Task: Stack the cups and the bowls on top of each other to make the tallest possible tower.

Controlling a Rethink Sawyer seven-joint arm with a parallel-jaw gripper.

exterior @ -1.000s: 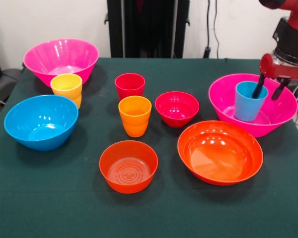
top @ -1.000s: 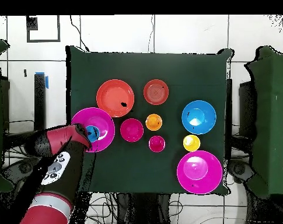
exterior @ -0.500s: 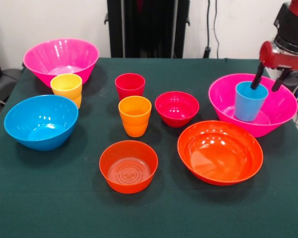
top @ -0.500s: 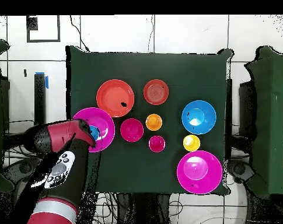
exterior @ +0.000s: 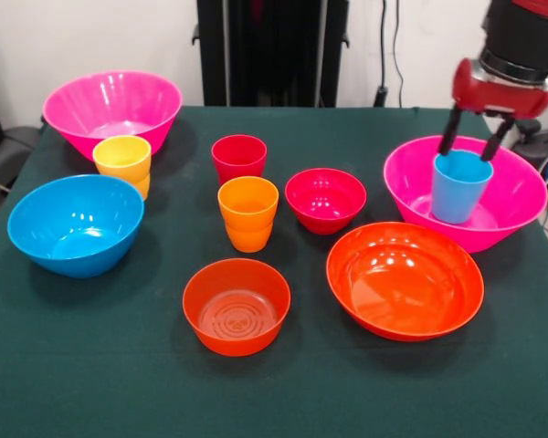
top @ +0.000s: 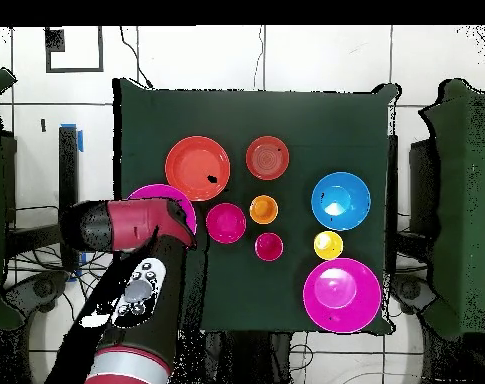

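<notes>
The blue cup stands upright inside the pink bowl at the right side of the front view, its base on the bowl's floor and its rim rising a little above the bowl's rim. Directly over it hangs the gripper, its two dark fingers pointing straight down, spread apart and holding nothing; their tips sit just above the cup's rim, one toward each side, not touching it. The red wrist block above them carries a black cylindrical section that runs up out of the top right corner. In the overhead view the red and black arm lies across that pink bowl and hides the cup entirely.

Just in front of this bowl rests the wide orange bowl, its rim close to the pink one. To its left sits the small orange bowl, and behind them the small crimson bowl. The orange cup stands just beside the crimson bowl, with the red cup right behind it. Further left is the blue bowl, the yellow cup near its far rim, and behind that the second pink bowl at the worktop's far left corner. All stand open side up on the dark green worktop.
</notes>
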